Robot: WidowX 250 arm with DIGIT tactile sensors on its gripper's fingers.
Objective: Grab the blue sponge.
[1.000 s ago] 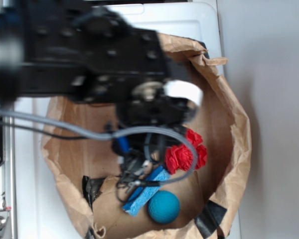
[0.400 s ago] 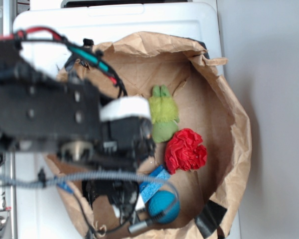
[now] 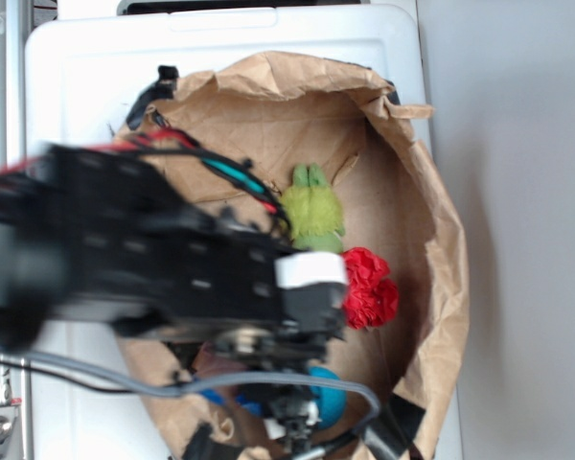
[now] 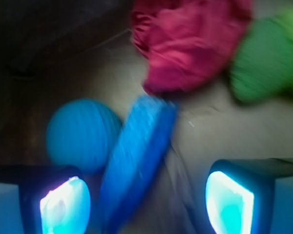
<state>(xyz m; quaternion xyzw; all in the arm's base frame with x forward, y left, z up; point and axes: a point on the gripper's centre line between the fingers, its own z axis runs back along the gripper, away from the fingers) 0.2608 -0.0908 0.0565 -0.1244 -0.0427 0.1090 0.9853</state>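
In the wrist view the blue sponge (image 4: 136, 158) lies slanted on the brown paper floor. Its lower end sits between my fingers, nearer the left pad (image 4: 63, 204) than the right pad (image 4: 232, 202). My gripper (image 4: 146, 207) is open and nothing is clamped in it. The picture is blurred, so I cannot tell whether the left pad touches the sponge. In the exterior view my black arm (image 3: 172, 259) covers the sponge and the fingers; only a sliver of blue (image 3: 214, 396) shows under it.
A round teal ball (image 4: 80, 134) (image 3: 328, 398) rests against the sponge's left side. A red cloth flower (image 4: 190, 41) (image 3: 369, 287) and a green plush toy (image 4: 266, 53) (image 3: 313, 218) lie beyond. All sit inside a brown paper bag (image 3: 450, 249) on a white bin (image 3: 96, 77).
My arm has swung from the bag's upper part down to its lower middle. It now hides the sponge, which showed beside the ball before. The green plush is uncovered.
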